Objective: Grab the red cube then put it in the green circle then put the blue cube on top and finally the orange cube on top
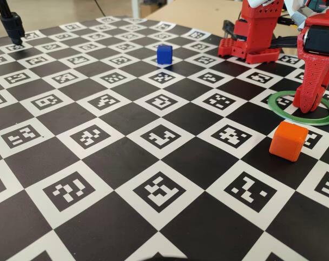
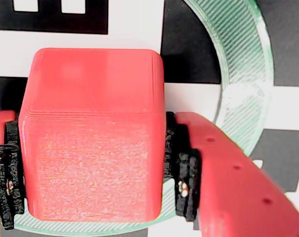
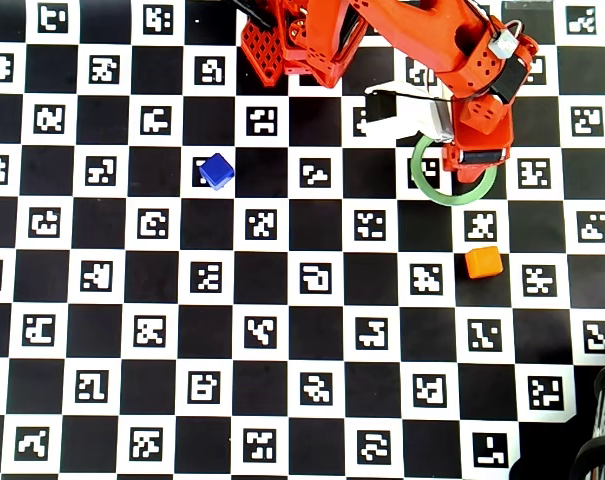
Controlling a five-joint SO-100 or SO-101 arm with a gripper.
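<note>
The red cube [image 2: 92, 133], pinched between the jaws, sits inside the green circle [image 2: 243, 89]; release should follow, then the blue cube [image 1: 164, 55].

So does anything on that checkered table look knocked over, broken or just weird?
Nothing stands out. The gripper holds the red cube squarely over the green circle. The blue cube and the orange cube sit flat on the board, apart from each other. I see no damage or spills.

Matte, layer-lined plastic red cube [image 2: 92, 133]; ridged plastic green circle [image 2: 243, 74].
</note>
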